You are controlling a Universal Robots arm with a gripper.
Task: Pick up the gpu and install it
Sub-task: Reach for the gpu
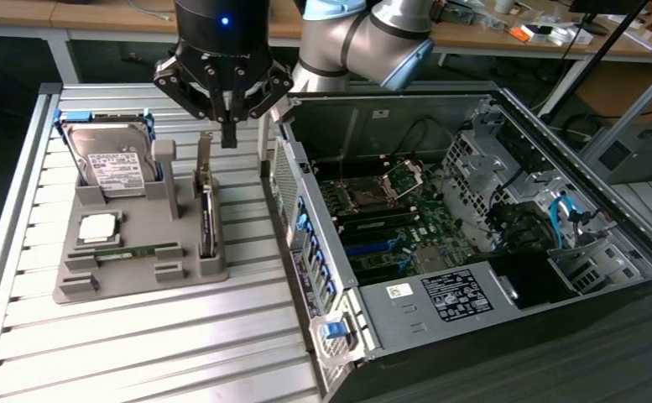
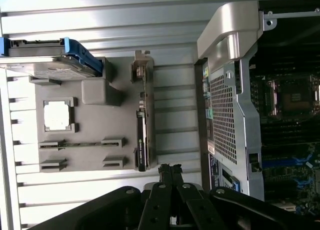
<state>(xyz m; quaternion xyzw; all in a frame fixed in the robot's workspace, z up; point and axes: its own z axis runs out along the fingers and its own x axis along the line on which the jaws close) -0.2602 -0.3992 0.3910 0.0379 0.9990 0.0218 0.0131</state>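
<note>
The parts holder (image 1: 135, 281) on the surface (image 1: 135, 353) carries the hard drive (image 1: 107, 159) at its far end and the gpu (image 1: 206, 210) on edge along its side toward the exterior view's right, where the computer case (image 1: 472, 252) lies, with the gripper (image 1: 228, 138) above that side.

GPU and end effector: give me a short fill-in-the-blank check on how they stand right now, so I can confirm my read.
1. The end effector hovers near the gray holder, shut, holding ____.
2. The gpu stands on its ____ in that holder.
3. In the exterior view, the open computer case lies to the holder's ____.
Missing words: nothing; edge; right.
</note>
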